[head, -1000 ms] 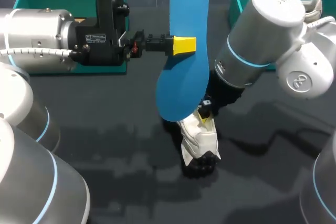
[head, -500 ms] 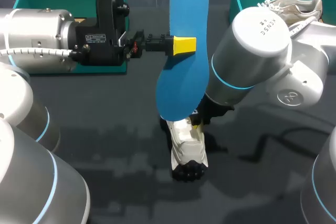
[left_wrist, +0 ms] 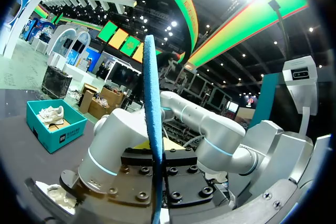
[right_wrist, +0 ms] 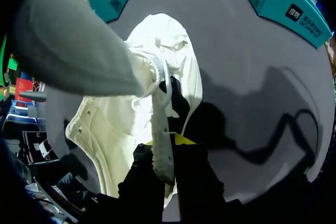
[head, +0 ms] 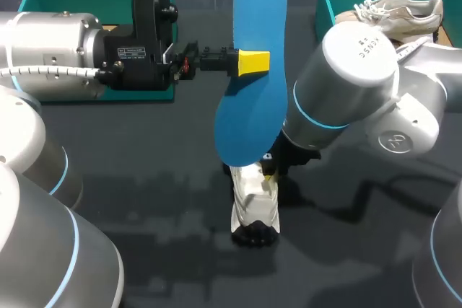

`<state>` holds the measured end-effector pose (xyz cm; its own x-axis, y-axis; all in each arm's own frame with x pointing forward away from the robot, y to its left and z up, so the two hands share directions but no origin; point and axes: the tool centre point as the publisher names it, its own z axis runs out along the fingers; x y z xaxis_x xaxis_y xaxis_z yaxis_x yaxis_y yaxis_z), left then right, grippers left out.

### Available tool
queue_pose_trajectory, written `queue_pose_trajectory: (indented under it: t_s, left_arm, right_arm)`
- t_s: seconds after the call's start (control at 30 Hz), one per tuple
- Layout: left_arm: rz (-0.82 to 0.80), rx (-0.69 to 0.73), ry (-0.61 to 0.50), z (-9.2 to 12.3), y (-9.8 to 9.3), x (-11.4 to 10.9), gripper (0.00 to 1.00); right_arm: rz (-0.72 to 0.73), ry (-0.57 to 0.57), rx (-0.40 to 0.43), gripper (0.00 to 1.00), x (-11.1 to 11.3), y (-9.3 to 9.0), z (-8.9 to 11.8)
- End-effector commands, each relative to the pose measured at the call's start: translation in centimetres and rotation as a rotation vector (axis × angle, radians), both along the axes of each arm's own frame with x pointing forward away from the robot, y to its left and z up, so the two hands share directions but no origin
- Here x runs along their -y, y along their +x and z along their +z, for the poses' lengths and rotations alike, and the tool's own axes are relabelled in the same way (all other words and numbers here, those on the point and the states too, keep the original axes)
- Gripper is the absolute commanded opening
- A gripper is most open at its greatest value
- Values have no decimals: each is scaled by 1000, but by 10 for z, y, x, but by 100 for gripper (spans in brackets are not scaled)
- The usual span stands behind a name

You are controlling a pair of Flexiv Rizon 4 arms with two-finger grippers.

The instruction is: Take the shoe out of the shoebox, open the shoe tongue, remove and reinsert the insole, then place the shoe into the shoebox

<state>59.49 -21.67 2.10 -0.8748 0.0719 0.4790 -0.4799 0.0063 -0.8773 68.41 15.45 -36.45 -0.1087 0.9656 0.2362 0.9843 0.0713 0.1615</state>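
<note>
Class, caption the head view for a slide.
Left gripper holds a flat blue insole upright; right gripper grips a white laced shoe on the dark table.

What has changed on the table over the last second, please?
The right pincer moved the white shoe it grips toward the view's left, and its arm swung aside, uncovering the second shoe in the right shoebox. The left pincer kept the blue insole upright and unmoved.
</note>
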Motion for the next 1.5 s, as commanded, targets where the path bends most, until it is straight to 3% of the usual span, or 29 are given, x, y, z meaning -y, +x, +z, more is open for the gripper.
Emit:
queue_pose_trajectory:
  t_s: [0.03, 0.83, 0.87, 0.9, 0.93, 1.23, 1.3, 1.4, 1.5]
  left_arm:
    - [1, 0, 1, 0, -1, 0, 0]
    - [1, 0, 1, 0, -1, 0, 0]
    - [1, 0, 1, 0, -1, 0, 0]
    - [1, 0, 1, 0, -1, 0, 0]
    - [1, 0, 1, 0, -1, 0, 0]
    - [1, 0, 1, 0, -1, 0, 0]
    - [1, 0, 1, 0, -1, 0, 0]
    - [1, 0, 1, 0, -1, 0, 0]
    - [1, 0, 1, 0, -1, 0, 0]
  right_arm:
    - [-5, 27, 4, 0, 4, -1, -9]
    - [-10, 39, -9, 0, 5, -1, -32]
    - [-10, 42, -9, 16, 6, -1, -32]
    - [-10, 46, -11, 46, 6, -1, -31]
    - [-11, 51, -12, 100, 6, -1, -29]
    - [-63, 127, -49, 100, 27, -5, 19]
    - [-65, 175, -70, 100, 35, -4, 33]
    - [-1, 357, -159, 100, 53, 2, 54]
    - [-1, 357, -159, 100, 53, 2, 54]
